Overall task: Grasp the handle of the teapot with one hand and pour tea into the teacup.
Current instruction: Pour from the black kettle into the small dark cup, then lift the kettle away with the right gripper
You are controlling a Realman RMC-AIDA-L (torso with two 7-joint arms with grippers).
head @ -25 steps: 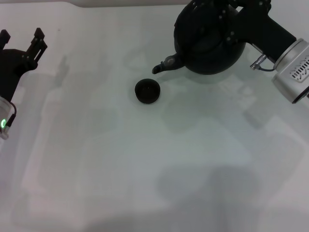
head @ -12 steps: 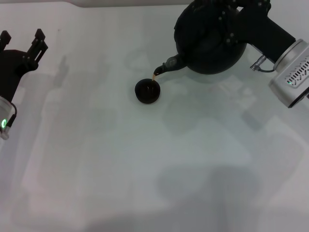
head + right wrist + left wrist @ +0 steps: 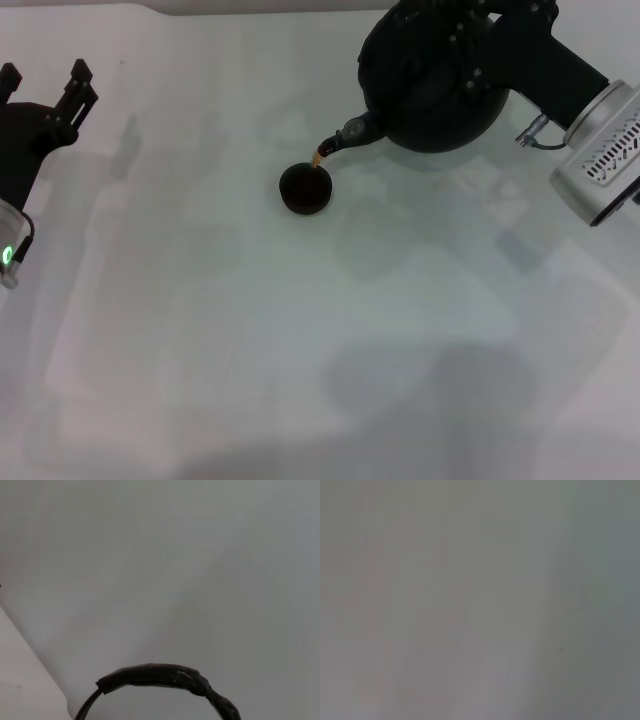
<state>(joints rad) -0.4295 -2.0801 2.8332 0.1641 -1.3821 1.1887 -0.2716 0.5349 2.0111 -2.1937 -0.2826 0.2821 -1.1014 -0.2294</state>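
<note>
Right gripper [image 3: 470,25] clamped on the handle [image 3: 165,676] of the tilted teapot [image 3: 430,85], spout over the teacup [image 3: 305,188].

The counter [image 3: 300,350] lies bare across its near half and its middle. The cup [image 3: 305,189] stands alone, with open room on its left and near sides. Far right, the teapot [image 3: 430,90], tilted, and the right claw [image 3: 470,30] block the way; its spout [image 3: 338,140] overhangs the cup. The left claw [image 3: 45,85] hangs over the far left edge.

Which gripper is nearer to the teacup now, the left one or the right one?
The right. The right gripper holds the teapot just beside the teacup; the left gripper waits far off at the table's left edge.
</note>
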